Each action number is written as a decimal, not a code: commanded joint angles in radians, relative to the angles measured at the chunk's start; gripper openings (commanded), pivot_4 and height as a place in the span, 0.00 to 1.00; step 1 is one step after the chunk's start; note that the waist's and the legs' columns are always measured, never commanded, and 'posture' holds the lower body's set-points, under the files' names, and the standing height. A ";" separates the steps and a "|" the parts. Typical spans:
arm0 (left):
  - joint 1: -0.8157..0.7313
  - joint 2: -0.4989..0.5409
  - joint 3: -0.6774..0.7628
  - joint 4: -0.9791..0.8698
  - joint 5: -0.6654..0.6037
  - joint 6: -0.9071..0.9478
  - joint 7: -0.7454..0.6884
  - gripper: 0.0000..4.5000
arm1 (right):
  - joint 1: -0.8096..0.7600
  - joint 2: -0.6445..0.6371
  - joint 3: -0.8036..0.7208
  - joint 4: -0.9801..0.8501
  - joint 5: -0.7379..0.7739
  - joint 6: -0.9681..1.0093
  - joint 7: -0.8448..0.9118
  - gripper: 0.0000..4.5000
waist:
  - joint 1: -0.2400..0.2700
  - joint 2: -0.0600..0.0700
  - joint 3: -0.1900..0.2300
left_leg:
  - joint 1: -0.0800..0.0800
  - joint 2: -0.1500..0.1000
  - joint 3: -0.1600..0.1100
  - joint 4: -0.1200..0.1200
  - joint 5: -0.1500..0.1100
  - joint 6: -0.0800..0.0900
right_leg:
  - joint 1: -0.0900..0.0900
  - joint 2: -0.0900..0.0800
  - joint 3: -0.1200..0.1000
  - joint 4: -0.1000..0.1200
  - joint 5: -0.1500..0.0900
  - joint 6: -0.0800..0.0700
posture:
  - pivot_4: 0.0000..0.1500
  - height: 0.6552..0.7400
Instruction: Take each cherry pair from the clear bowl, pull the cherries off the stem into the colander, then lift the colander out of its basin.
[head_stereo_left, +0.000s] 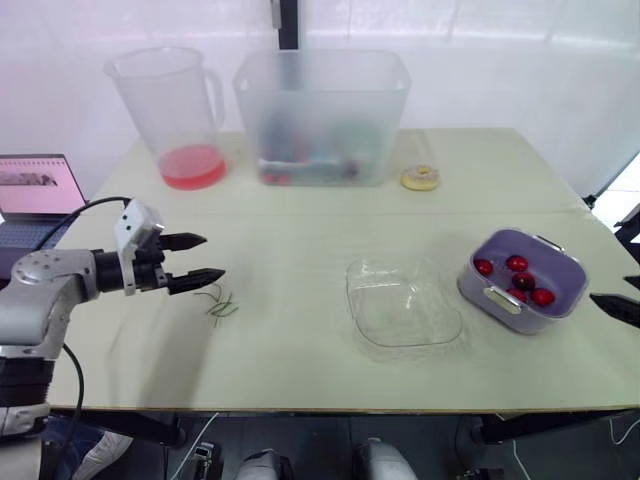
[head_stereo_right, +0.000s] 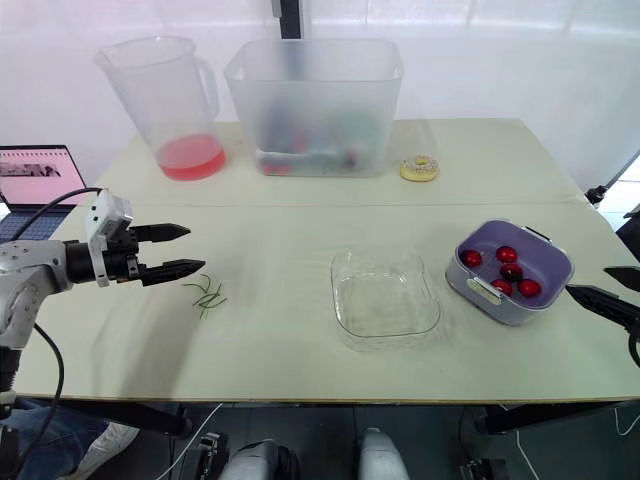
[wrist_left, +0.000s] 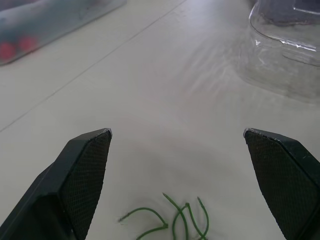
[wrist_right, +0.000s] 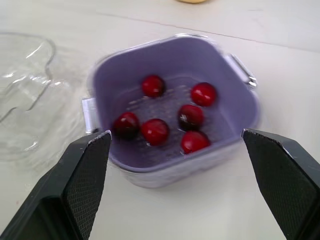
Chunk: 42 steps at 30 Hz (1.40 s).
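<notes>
The clear bowl (head_stereo_left: 403, 303) stands empty at the table's middle right. Right of it sits the purple colander (head_stereo_left: 563, 268) in its basin, with several red cherries (wrist_right: 155, 131) lying loose inside. A few bare green stems (head_stereo_left: 218, 304) lie on the table at the left. My left gripper (head_stereo_left: 213, 256) hovers open just left of the stems, holding nothing; the stems (wrist_left: 170, 220) lie between and below its fingers. At the table's right edge my right gripper (head_stereo_right: 588, 280) is open and empty, pointing at the colander (wrist_right: 170, 57) from a short way off.
At the back stand a clear pitcher (head_stereo_left: 170, 115) with red liquid, a large frosted bin (head_stereo_left: 322, 115) and a small yellow ring (head_stereo_left: 420, 177). A laptop (head_stereo_left: 35, 190) sits off the table's left edge.
</notes>
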 joint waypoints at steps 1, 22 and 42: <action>-0.001 0.000 0.039 -0.069 -0.051 0.021 0.005 0.99 | -0.011 -0.049 0.015 -0.094 0.015 0.041 -0.005 1.00 | 0.000 0.000 0.000 | 0.000 0.000 -0.001 0.000 0.000 0.000 | 0.000 0.000 -0.001 0.000 0.000 0.000 | 1.00 0.62; 0.103 -0.036 -0.062 -0.398 -0.100 0.106 0.125 0.99 | -0.511 -0.192 0.786 -0.248 -0.054 0.342 -0.269 1.00 | -0.001 -0.002 0.001 | -0.003 -0.004 -0.008 0.001 0.000 0.000 | 0.001 -0.006 -0.007 -0.001 0.000 0.000 | 1.00 0.62; 0.089 -0.061 -0.060 -0.408 -0.136 0.106 0.173 1.00 | -0.551 -0.201 0.852 -0.214 -0.146 0.340 -0.260 0.26 | -0.001 -0.002 0.001 | -0.003 -0.003 -0.008 0.001 0.000 0.000 | 0.001 -0.006 -0.008 -0.001 0.000 0.000 | 1.00 0.62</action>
